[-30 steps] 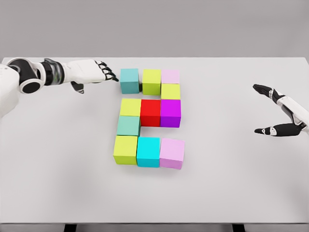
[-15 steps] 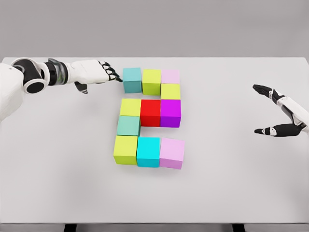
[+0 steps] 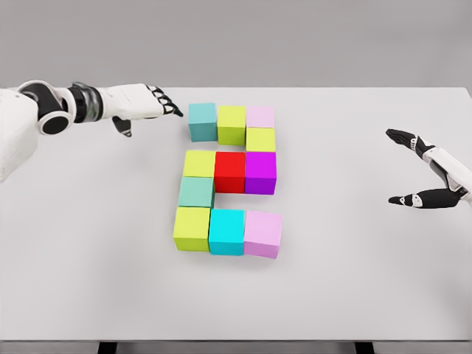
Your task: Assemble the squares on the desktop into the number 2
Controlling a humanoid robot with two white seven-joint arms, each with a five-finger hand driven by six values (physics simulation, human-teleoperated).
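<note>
Left hand pulled back, upper left, fingers relaxed, clear of matte teal cube; right hand splayed, empty.

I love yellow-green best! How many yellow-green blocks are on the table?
4. One yellow-green cube sits mid top row, one just below the pale pink top-right cube, one left of the red cube, one at bottom left. None seem hidden.

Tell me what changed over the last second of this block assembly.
The left hand pushed the teal cube rightward until it met the lime cube in the top row, then drew back and up, so it now hovers clear of the cube with fingers open. The other cubes and the open right hand stayed where they were.
</note>
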